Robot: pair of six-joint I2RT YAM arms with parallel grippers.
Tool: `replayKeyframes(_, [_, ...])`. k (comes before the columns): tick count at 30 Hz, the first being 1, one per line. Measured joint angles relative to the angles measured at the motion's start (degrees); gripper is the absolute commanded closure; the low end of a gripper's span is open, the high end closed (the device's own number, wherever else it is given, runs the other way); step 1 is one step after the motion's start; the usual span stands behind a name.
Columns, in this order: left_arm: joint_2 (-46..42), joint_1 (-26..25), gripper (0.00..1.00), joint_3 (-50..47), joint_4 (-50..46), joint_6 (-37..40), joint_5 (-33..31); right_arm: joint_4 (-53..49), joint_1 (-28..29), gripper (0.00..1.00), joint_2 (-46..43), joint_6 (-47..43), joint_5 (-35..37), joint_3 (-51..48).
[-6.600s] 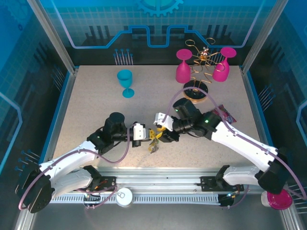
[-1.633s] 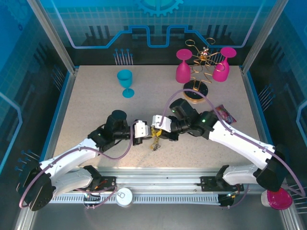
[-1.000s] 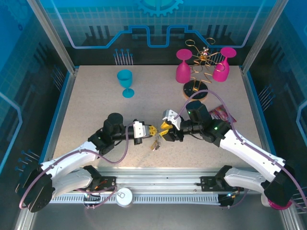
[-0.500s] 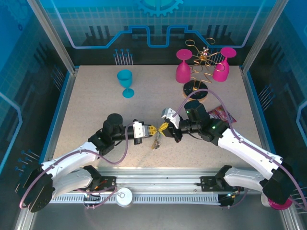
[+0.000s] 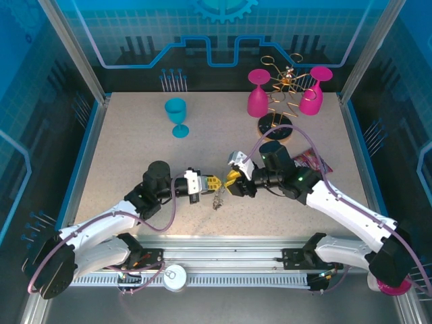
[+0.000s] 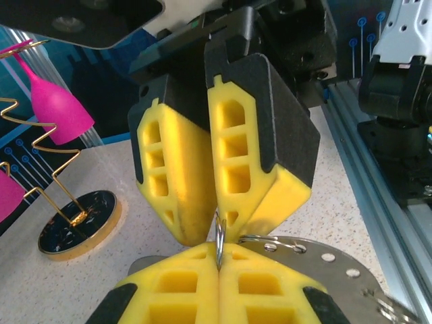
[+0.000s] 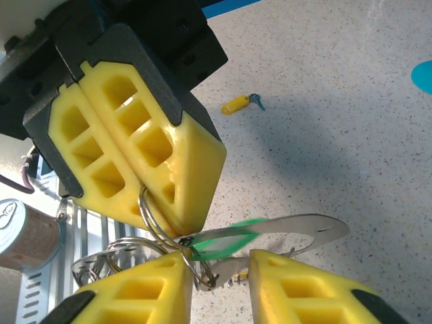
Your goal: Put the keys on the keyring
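Your left gripper (image 6: 217, 253) clenches a thin silver wire ring (image 6: 219, 233), steadying the grey metal keyring loop (image 6: 310, 260) between the arms. Your right gripper (image 7: 219, 270) stands parted by the green-headed key (image 7: 223, 243), apparently to thread it.

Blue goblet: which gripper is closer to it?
Left. The left gripper, pinching a thin wire ring, sits toward the arm bases and slightly right of the blue goblet; the right gripper meets it from farther right.
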Motion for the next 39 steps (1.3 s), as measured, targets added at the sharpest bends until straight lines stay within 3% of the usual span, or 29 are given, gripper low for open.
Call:
replayKeyframes(12, [0.5,0.0,1.0,-0.1,1.8,-1.2,2.6,5.4,0.0,0.68,-13.0,-12.8,1.7,-8.1])
replayKeyframes(29, [2.1,0.1,1.0,-0.1,1.8,-1.2,3.4,8.4,1.3,0.72,-5.6,-16.3,-1.3,-6.1])
replayKeyframes(35, [2.3,0.2,1.0,-0.1,1.7,-1.2,3.4,8.5,1.7,0.79,-4.3,-16.3,-1.8,-5.6])
replayKeyframes(39, [2.4,0.4,1.0,-0.1,1.7,-1.2,3.3,8.4,1.7,0.94,-3.9,-16.4,-2.6,-5.4])
